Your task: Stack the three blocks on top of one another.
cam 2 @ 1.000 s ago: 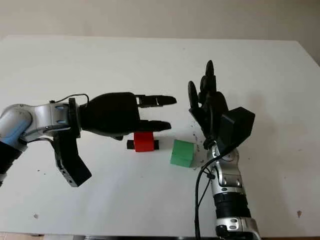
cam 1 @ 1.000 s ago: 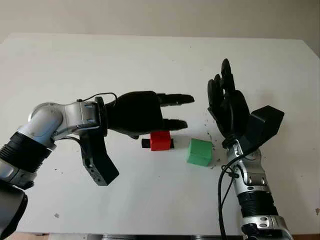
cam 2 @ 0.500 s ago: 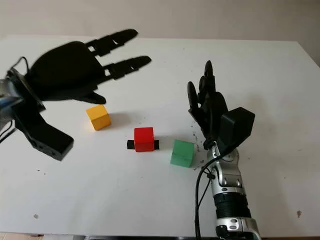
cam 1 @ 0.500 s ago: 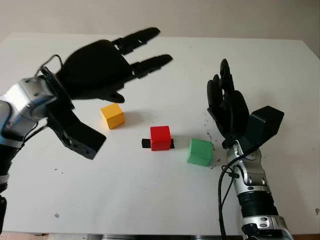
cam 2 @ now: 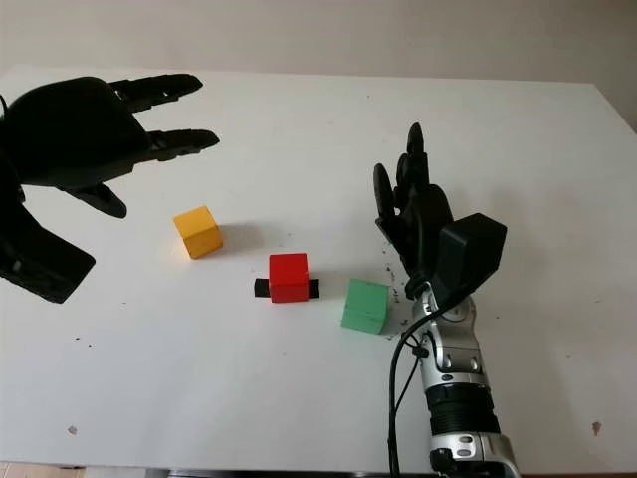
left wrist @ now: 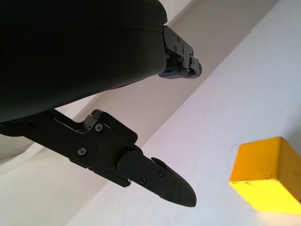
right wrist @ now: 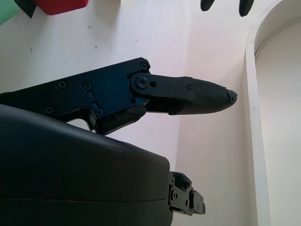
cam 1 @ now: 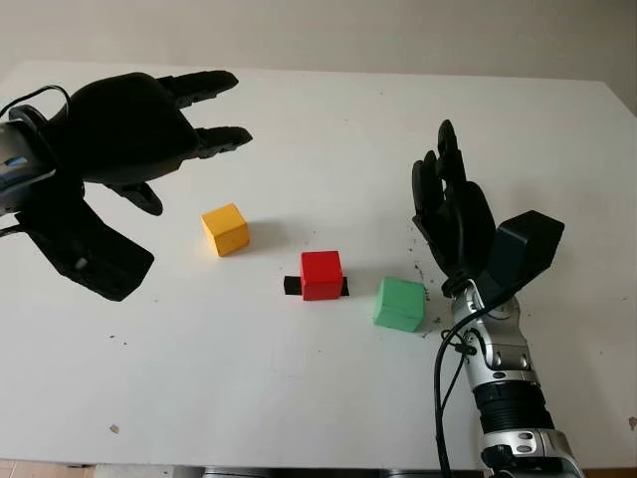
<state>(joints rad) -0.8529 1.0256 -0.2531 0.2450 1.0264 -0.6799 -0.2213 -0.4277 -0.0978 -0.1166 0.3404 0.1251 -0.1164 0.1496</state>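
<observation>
Fingers of my left hand are open and hold nothing, raised over the table's far left; the yellow block lies just beyond and below their tips, toward me. My right hand, open too, stands beside the green block, with the red block beyond it.

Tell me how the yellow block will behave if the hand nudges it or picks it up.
The yellow block looks like a rigid cube with flat faces, so it should slide, not roll, on the smooth white table. It sits flat and squat, so tipping seems unlikely. Its small size suggests it is light, though the open left hand raised above it might slip on its smooth sides.
</observation>
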